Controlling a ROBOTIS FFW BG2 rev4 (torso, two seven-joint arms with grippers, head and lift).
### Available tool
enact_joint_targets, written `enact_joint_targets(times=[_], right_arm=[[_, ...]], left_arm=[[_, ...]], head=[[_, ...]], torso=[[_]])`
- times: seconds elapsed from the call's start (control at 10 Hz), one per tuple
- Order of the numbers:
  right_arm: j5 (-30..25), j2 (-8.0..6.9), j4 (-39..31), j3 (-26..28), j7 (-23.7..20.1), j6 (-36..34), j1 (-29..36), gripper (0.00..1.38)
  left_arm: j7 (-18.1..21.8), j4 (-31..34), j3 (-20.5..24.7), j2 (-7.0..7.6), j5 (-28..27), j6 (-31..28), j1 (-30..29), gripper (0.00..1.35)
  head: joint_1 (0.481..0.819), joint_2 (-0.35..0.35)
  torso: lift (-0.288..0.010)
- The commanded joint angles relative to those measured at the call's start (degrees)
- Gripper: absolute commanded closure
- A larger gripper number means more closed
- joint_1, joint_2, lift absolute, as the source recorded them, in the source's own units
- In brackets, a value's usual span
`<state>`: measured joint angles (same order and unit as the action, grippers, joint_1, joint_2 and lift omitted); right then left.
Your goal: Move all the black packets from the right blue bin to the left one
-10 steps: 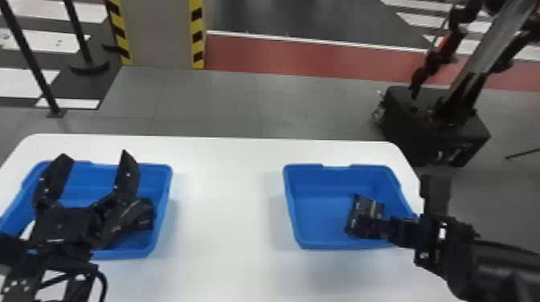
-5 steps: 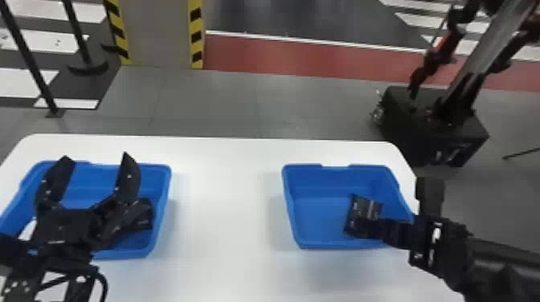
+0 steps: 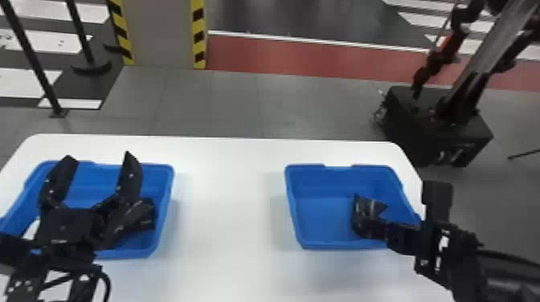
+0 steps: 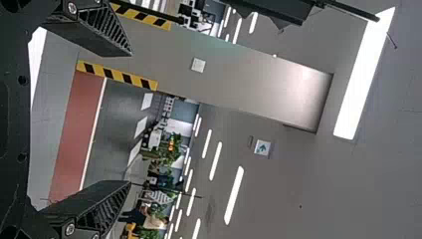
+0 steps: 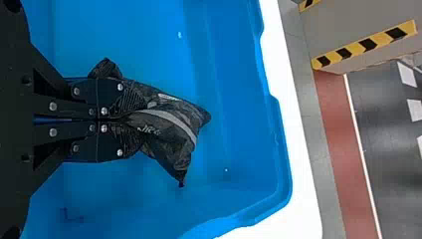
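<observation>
While clenching a black packet (image 5: 171, 119) in the right gripper (image 5: 127, 120), inside the right blue bin (image 3: 321, 213), seems at pick-up stage; next, lift out and cross to the left blue bin (image 3: 96, 178), minding the wide-spread left gripper (image 3: 99, 157).

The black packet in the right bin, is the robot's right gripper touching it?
Touching. The right wrist view shows the right gripper shut on the black packet, which sticks out past its fingertips.
</observation>
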<state>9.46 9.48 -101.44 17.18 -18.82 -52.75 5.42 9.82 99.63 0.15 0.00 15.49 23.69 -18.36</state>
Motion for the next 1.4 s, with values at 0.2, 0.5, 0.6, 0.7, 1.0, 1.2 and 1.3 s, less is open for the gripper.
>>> enact_joint_targets(times=[0.2,0.5,0.6,0.7,1.0,1.2,1.3], right_arm=[[2.6,0.01,-1.4,-0.5,-10.9,26.7,3.0,1.28],[4.8,0.53,13.5,-3.0,-26.9,40.8,-7.0,1.28],[5.4,1.33,10.7,-7.4,-27.8,38.7,-7.3,1.28],[6.1,1.59,8.4,-11.2,-29.3,36.9,-8.0,1.28],[9.8,1.50,8.3,-23.6,-34.2,33.9,-13.2,1.28],[11.9,1.94,13.5,-27.8,-38.6,30.4,-18.4,1.28],[12.2,2.29,14.3,-29.6,-40.6,28.6,-20.2,1.28]], left_arm=[[-0.1,0.0,0.3,-0.15,1.6,1.3,-0.1,0.11],[0.1,0.1,-1.6,-0.15,4.0,-0.2,0.9,0.11],[0.3,0.1,-2.1,-0.15,5.0,-1.2,1.3,0.11],[0.8,0.1,-2.7,-0.15,6.5,-2.0,1.6,0.11],[4.9,5.2,-3.6,-0.15,8.8,-10.2,2.8,0.11],[8.0,8.3,-3.8,0.00,12.1,-16.9,3.6,0.10],[10.3,9.8,-3.2,0.44,13.7,-21.7,3.9,0.10]], head=[[0.695,-0.113],[0.695,-0.069],[0.695,-0.055],[0.695,-0.041],[0.695,0.080],[0.689,0.125],[0.685,0.135]], torso=[[-0.110],[-0.110],[-0.110],[-0.110],[-0.110],[-0.110],[-0.110]])
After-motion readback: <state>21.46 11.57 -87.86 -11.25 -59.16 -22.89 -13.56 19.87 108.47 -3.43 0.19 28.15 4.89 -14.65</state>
